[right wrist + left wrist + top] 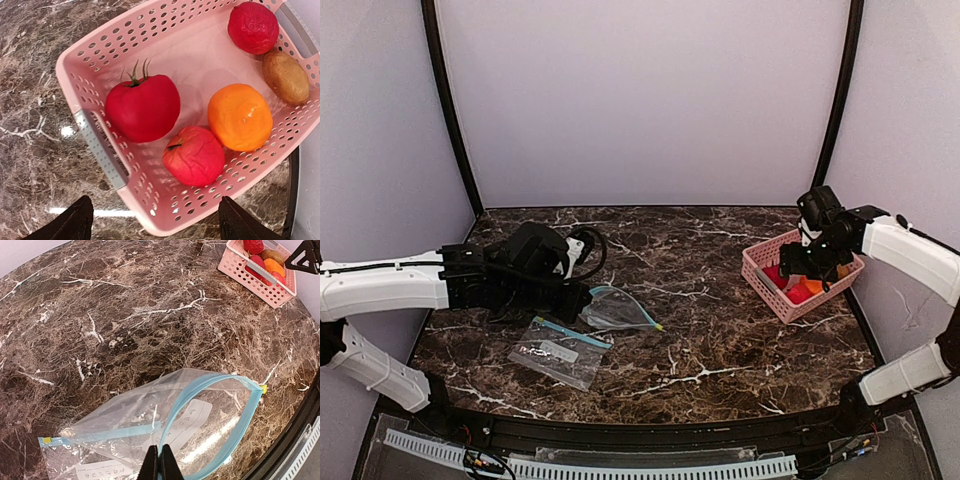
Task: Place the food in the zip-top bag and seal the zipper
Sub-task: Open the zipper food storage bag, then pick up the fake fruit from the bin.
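Your right claw [156, 225], wide and empty, is hovering over the pink slatted plastic basket [75, 62] holding five small round fruit pieces [142, 107]. They are likely firm and slippery, so be gripping across the widest part. Well left of the basket, your left claw [159, 465] is pinching the limp clear zip-top bag [125, 415].

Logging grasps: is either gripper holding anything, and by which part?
The left gripper pinches the zip-top bag by the near lip of its zipper, mouth standing open. The right gripper hangs open over the pink basket, holding nothing.
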`<state>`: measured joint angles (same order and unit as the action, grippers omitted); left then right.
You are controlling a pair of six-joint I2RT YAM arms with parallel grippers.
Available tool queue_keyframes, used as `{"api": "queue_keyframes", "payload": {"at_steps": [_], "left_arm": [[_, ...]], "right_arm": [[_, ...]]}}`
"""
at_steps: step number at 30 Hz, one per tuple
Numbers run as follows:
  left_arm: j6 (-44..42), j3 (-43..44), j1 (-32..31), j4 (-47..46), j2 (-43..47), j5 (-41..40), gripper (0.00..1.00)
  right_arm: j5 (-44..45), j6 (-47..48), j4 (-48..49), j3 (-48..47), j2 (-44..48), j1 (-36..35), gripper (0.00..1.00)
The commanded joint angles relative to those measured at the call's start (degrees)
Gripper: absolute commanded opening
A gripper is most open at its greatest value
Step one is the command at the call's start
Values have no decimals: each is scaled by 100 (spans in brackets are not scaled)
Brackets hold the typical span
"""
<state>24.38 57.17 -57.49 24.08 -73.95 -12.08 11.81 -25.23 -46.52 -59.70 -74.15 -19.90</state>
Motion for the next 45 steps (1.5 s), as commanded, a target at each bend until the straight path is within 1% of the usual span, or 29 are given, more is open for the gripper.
{"api": "queue_keyframes", "payload": {"at_steps": [1, 6, 11, 14, 18, 22, 26, 28, 30, 32, 35, 39, 42, 45], "left_arm": [[177, -114, -2, -173, -14, 207, 1], [190, -127, -1, -210, -31, 183, 1], [215, -135, 9, -210, -44, 135, 1], [224, -131, 10, -210, -71, 158, 1], [244, -128, 10, -210, -105, 173, 1], [264, -131, 10, -246, -131, 200, 1], [245, -114, 10, -254, -169, 239, 1], [231, -106, 6, -262, -186, 246, 1], [215, -95, 10, -263, -200, 249, 1], [202, -73, 10, -254, -225, 250, 1], [191, -61, 10, -231, -247, 250, 1], [190, -52, 10, -229, -270, 255, 1], [175, -35, 10, -216, -280, 271, 1], [159, -14, 6, -184, -280, 240, 1]], "right_arm": [[-416, 649, 506, 49, -294, 584, 83], [-407, 933, 630, -21, -776, 1041, 77], [-501, 1186, 784, -3, -1180, 1288, 72], [-679, 1284, 831, -22, -1391, 1341, 68], [-872, 1351, 845, 11, -1559, 1348, 65], [-1036, 1387, 841, 68, -1673, 1335, 66], [-1009, 1415, 823, 92, -1786, 1286, 66], [-1142, 1416, 864, 89, -1815, 1245, 66], [-1464, 1420, 969, 98, -1787, 1171, 66], [-1545, 1418, 1041, 103, -1727, 1053, 67], [-1320, 1390, 989, 80, -1727, 1015, 67], [-642, 1355, 785, 84, -1978, 1014, 70], [-565, 1325, 786, 132, -2127, 1014, 72], [-760, 1288, 861, 159, -2173, 1014, 73]]}}
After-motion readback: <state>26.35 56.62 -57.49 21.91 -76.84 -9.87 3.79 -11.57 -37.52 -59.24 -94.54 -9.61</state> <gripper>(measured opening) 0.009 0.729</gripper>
